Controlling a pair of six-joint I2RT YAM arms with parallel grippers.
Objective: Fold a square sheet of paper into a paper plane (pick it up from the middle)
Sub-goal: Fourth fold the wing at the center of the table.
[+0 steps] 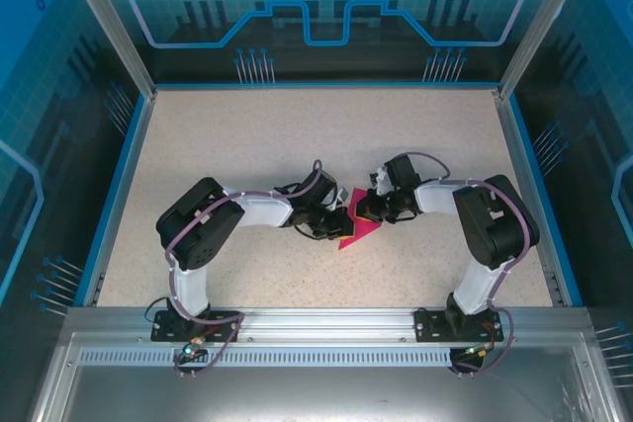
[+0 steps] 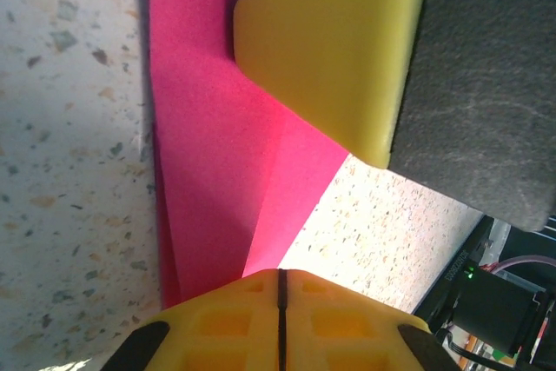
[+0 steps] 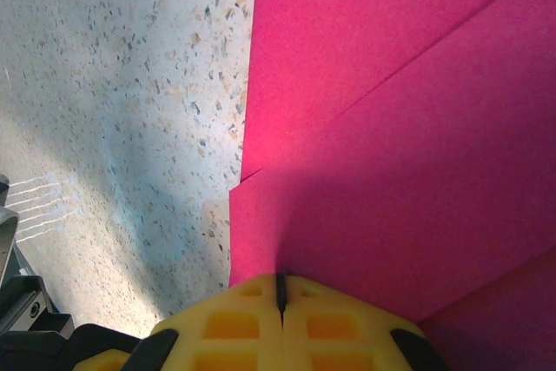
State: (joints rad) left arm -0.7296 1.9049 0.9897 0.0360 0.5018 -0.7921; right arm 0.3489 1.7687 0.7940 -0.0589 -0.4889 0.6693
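The square sheet of paper is magenta-pink and lies folded on the speckled table between the two arms. Its layers overlap, with slanted folded edges. In the left wrist view the paper runs up from my left gripper, whose yellow fingers are shut, tips down on the paper's near edge. My right gripper comes in from the right, resting on the paper. In the right wrist view my right gripper is shut, its tips pressed on the top layer of the paper. From above, the left gripper and the right gripper meet over the sheet.
The speckled table has a blue rim and dark, blue-patterned walls on three sides. An aluminium rail carrying both arm bases runs along the near edge. A black unit with a green light sits at the lower right of the left wrist view.
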